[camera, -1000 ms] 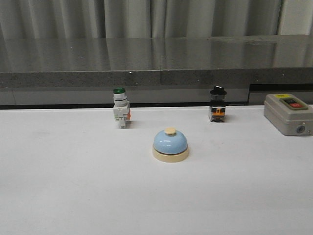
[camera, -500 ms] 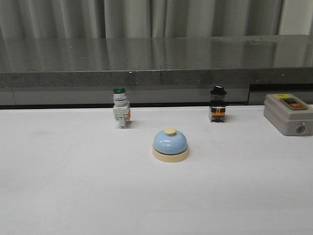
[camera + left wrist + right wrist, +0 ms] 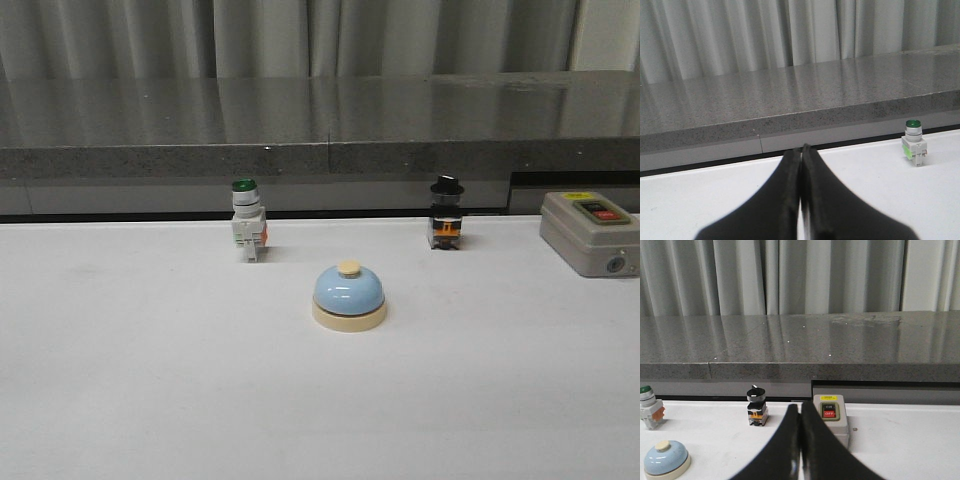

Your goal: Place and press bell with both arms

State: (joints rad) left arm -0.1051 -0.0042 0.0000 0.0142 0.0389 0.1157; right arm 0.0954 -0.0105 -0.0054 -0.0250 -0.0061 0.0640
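The light-blue bell (image 3: 348, 296) with its cream base and cream button stands upright near the middle of the white table; it also shows at the edge of the right wrist view as the bell (image 3: 665, 459). Neither arm appears in the front view. My left gripper (image 3: 801, 150) is shut with nothing between its black fingers, and the bell is out of its view. My right gripper (image 3: 799, 407) is shut and empty too, well apart from the bell.
A green-capped white pushbutton (image 3: 247, 220) and a black-knobbed selector switch (image 3: 445, 214) stand behind the bell. A grey box with a red button (image 3: 590, 232) sits at the far right. A grey stone ledge (image 3: 320, 150) runs along the table's back.
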